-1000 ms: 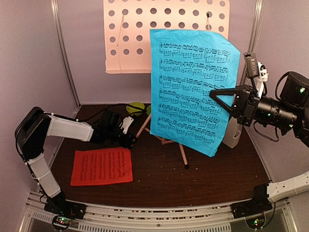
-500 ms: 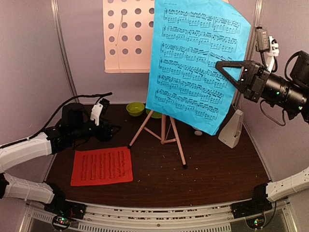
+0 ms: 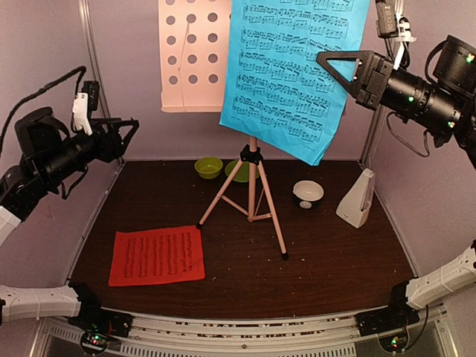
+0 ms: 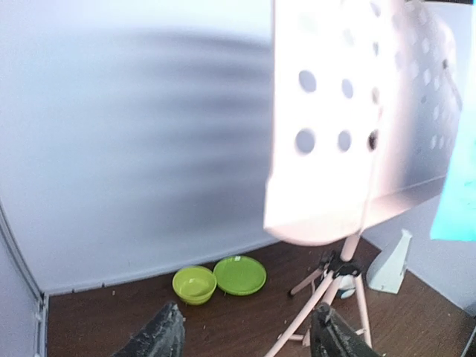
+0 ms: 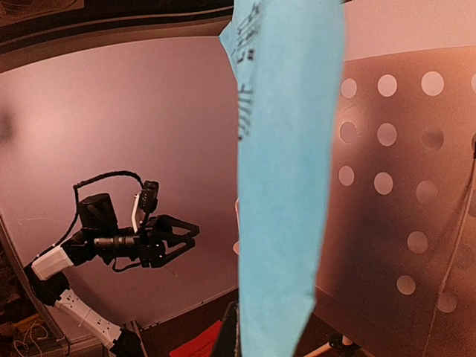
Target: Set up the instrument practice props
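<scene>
The blue music sheet [image 3: 294, 71], upper centre, carries rows of black notation; the red music sheet [image 3: 158, 256], lower left, has dark staves too. Round holes dot the pale pink music stand [image 3: 186, 97]. Lime green bowl [image 3: 208, 167] and plate [image 3: 236, 172]; white metronome [image 3: 356, 199]; dark brown bench [image 3: 335, 253].

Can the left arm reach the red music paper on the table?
Probably yes. The left gripper is open and empty, and the red music sheet lies flat below it, uncovered.

The blue sheet [image 3: 294, 74] hangs before pink stand [image 3: 192, 67]; red sheet [image 3: 158, 256] flat, metronome [image 3: 355, 199] upright.
</scene>
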{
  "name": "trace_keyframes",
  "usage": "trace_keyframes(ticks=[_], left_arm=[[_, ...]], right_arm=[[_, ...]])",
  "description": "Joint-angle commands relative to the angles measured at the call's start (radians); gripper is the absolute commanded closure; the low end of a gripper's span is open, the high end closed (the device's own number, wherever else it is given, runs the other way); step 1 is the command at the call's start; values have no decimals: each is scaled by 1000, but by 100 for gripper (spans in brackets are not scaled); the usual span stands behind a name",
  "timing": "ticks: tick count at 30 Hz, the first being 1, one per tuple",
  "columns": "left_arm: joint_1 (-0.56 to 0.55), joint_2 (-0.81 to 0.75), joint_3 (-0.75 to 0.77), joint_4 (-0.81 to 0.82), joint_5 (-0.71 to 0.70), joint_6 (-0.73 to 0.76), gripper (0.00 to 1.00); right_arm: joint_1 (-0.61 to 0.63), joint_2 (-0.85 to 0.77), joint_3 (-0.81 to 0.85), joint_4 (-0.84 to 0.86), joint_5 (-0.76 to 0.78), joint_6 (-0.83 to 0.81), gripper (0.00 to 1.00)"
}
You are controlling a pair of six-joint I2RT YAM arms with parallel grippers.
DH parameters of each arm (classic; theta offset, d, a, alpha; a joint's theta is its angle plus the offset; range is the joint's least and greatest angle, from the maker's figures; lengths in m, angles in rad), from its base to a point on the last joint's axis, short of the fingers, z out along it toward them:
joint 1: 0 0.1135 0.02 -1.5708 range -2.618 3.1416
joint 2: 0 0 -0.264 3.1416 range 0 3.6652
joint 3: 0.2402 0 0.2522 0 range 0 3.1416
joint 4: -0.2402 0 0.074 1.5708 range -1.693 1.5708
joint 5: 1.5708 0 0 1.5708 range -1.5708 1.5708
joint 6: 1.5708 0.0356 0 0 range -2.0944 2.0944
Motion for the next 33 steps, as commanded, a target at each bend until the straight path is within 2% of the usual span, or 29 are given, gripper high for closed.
trace_keyframes(ticks=[1, 5, 8, 15, 20, 33], left_arm=[[-84, 48, 169, -27, -9, 68, 41], [-265, 128, 292, 42, -66, 147, 41], [-322, 206, 400, 54, -78, 165, 41], [-331, 346, 512, 121, -183, 174, 40], [-331, 438, 612, 105, -252, 191, 41], [-291, 617, 856, -39, -362, 159, 54]], right_arm=[[-19, 49, 109, -51, -3, -8, 100], [-22, 100, 175, -38, -3, -3, 100], [-22, 149, 245, -58, 10, -18, 100], [-41, 253, 391, -102, 5, -75, 100], [-76, 296, 437, -79, -4, -78, 100], [-146, 384, 496, -42, -75, -88, 100]])
